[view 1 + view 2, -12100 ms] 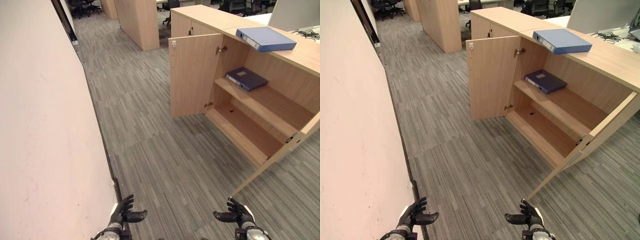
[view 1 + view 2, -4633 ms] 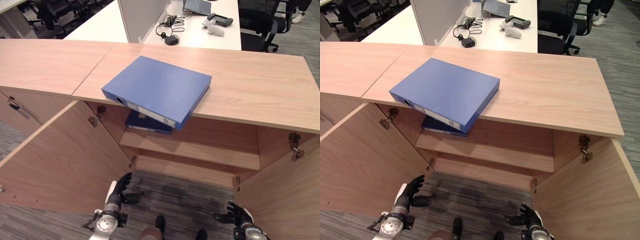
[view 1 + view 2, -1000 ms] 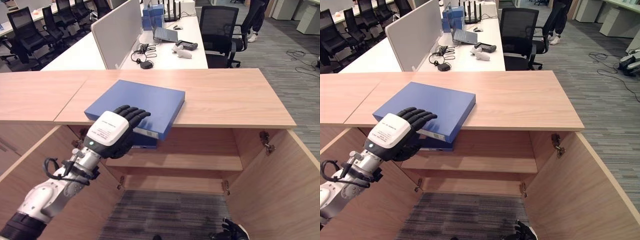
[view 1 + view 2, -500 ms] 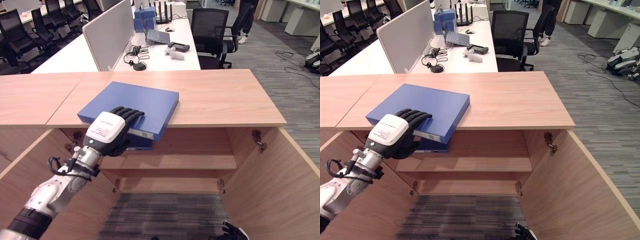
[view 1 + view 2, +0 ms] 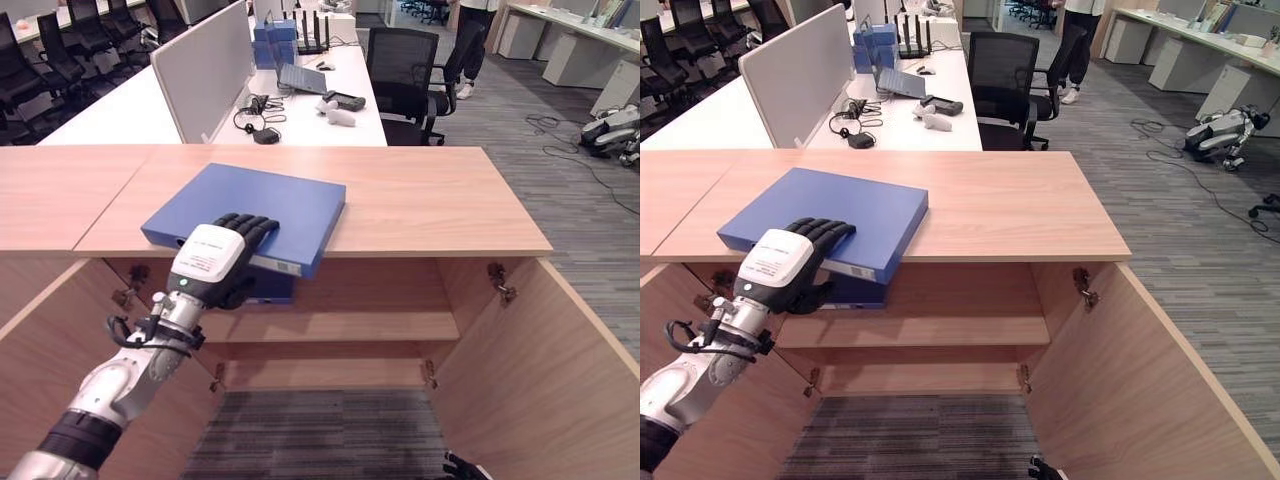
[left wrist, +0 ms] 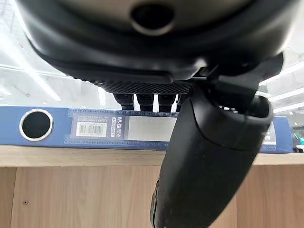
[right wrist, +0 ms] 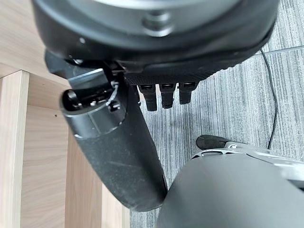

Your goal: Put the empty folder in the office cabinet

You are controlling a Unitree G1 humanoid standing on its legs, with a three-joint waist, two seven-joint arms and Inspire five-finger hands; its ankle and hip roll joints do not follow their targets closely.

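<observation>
- While the flat blue cardboard folder (image 5: 250, 210) lies on the light wooden cabinet's top (image 5: 430, 200), its near spine edge overhanging, the left hand (image 5: 215, 262) is open around that edge.
- Fingers (image 5: 250, 224) curl over the cover; the thumb (image 6: 204, 156) sits below the spine.
- Under those fingers, a darker blue folder (image 5: 855, 290) rests on the upper shelf.
- Right hand (image 7: 142, 118) hangs low, fingers relaxed and apart.

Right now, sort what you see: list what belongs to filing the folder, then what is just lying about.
Job:
blue folder on the cabinet top
left hand over its front edge
open cabinet
cabinet shelf

Lying about:
dark folder on the shelf
laptop
office chair
desk divider
</observation>
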